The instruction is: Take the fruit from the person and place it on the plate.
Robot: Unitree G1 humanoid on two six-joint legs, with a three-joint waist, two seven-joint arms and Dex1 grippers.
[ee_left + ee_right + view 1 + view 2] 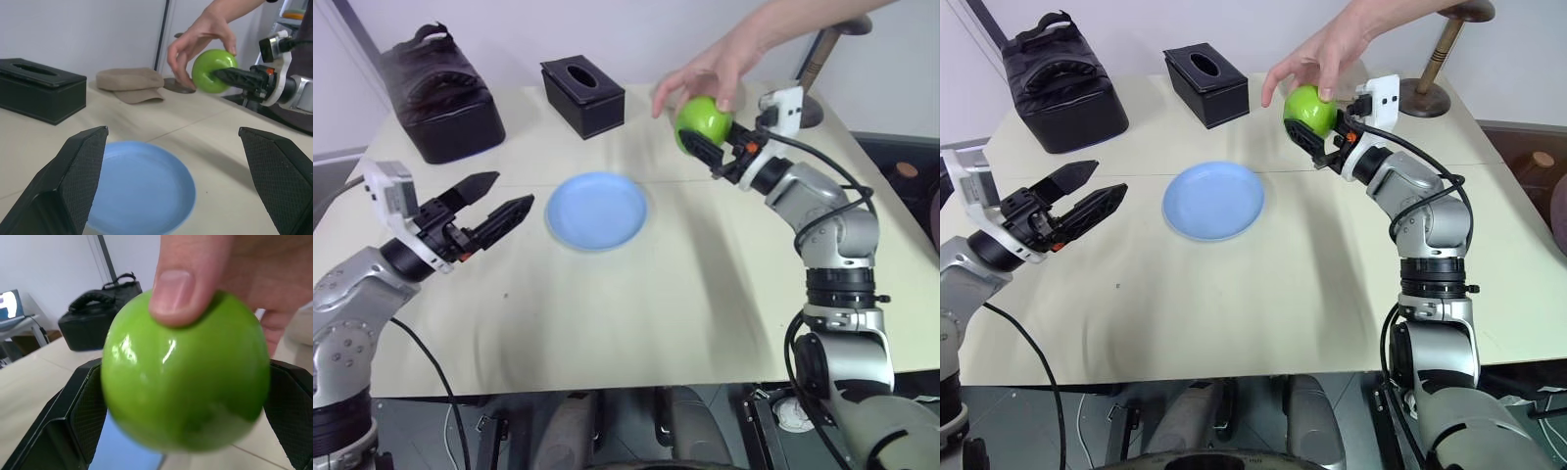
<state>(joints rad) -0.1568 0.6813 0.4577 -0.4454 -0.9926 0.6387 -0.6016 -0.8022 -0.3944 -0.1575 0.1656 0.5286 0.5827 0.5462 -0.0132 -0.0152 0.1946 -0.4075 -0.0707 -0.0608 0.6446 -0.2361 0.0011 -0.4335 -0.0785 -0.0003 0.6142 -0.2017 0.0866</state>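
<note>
green apple (703, 119) held aloft at 2 o'clock of the blue plate (598, 211), gripped from above by the person's hand (710, 73). right tool (708, 143) fingers spread either side of apple; contact cannot be confirmed. left tool (495, 208) wide open, empty, at plate's 9 o'clock above the desk (636, 304).

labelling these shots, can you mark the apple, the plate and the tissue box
apple (705, 119): left eye view, on its glossy front.
plate (598, 211): left eye view, on its bare middle.
tissue box (584, 95): left eye view, on its top beside the slot.
</note>
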